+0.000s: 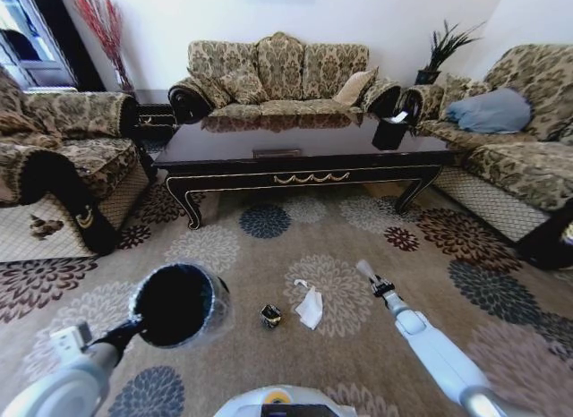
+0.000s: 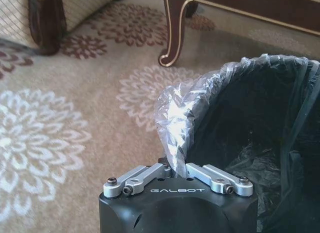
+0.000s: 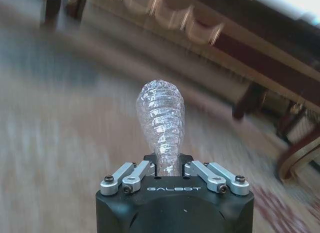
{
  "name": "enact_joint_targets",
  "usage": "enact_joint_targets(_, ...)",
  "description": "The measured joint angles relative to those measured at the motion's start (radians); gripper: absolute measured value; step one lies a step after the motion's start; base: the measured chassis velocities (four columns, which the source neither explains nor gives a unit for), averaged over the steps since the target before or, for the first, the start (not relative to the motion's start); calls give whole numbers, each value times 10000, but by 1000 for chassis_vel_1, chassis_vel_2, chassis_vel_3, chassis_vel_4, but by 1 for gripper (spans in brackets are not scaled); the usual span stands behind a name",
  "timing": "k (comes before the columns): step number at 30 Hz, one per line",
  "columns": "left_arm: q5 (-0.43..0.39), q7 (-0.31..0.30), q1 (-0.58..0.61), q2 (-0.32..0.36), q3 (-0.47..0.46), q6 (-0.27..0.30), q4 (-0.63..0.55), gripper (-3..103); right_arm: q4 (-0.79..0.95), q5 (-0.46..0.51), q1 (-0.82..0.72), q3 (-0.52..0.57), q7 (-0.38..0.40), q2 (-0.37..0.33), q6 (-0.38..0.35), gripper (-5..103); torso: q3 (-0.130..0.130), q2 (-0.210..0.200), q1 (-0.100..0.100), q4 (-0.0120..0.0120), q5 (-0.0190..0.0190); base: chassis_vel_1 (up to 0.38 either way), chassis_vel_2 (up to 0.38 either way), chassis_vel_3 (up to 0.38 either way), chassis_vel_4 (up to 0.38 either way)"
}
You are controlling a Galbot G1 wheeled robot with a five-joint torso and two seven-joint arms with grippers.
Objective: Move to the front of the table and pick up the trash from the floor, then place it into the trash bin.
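The black trash bin (image 1: 179, 302) with its clear liner hangs off the carpet at lower left. My left gripper (image 1: 136, 326) is shut on its rim and liner (image 2: 172, 118), and the left wrist view looks into the bin's dark inside (image 2: 260, 133). My right gripper (image 1: 380, 286) is shut on a small clear ribbed plastic bottle (image 3: 160, 115), which it holds above the carpet at centre right (image 1: 365, 270). A wrinkly white tissue (image 1: 310, 307) and a small dark lump (image 1: 270, 316) lie on the carpet between the two arms. The dark glossy table (image 1: 295, 148) stands beyond them.
A sofa (image 1: 277, 72) stands behind the table, with armchairs at left (image 1: 63, 157) and right (image 1: 510, 148). A small black box with white tissue (image 1: 391, 131) sits on the table's right end. A curved table leg (image 2: 172, 38) stands near the bin.
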Motion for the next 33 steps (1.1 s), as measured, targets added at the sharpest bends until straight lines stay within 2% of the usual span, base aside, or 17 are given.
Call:
enact_joint_targets(3,-70,-3,-135,192,284,-2,199,0,2061,2476,-420,153,-188,-244,331,20,0,0,0,2,-8,0,0,0,0)
enact_joint_targets(4,-70,-3,-135,192,284,-2,199,0,2061,2476,-420,153,-188,-244,331,20,0,0,0,2,-8,0,0,0,0)
enact_joint_targets(8,-805,-135,-422,456,500,-1,279,0,4709,4804,-887,171,-195,-407,481,20,0,0,0,1,-4,0,0,0,0)
enact_joint_targets(9,-805,-135,-422,456,500,-1,279,0,4709,4804,-887,171,-195,-407,481,20,0,0,0,1,-4,0,0,0,0)
enact_joint_targets(12,-1315,-323,-692,596,609,-1,374,0,6386,5639,-1053,-74,-173,-427,568,20,0,0,0,0,-7,0,0,0,0)
enact_joint_targets(19,-1750,-456,-931,843,628,-1,535,0,8750,5958,-948,-872,-112,-481,753,20,1,0,0,2,-6,0,0,0,0)
enact_joint_targets(22,-2481,-687,-1313,1037,622,0,709,0,9742,5977,-528,-1745,-547,-675,784,20,0,0,0,1,-7,0,0,0,0)
enact_joint_targets(28,-3098,-955,-1900,1161,798,-1,1079,0,9511,5920,199,-2792,-1313,-726,1016,20,0,0,0,-1,-3,0,0,0,0)
enact_joint_targets(29,-3204,-1043,-2107,1176,947,-1,1296,0,9159,5909,709,-3304,-1464,-630,1124,20,1,0,0,-1,-3,0,0,0,0)
enact_joint_targets(32,-3218,-1112,-2290,1173,1130,0,1531,0,8751,5908,1318,-3853,-1549,-454,1223,20,2,0,0,-1,-4,0,0,0,0)
enact_joint_targets(33,-3210,-1183,-2458,1146,1339,0,1778,0,8313,5912,2079,-4443,-1624,-232,1301,20,2,0,0,3,-3,0,0,0,0)
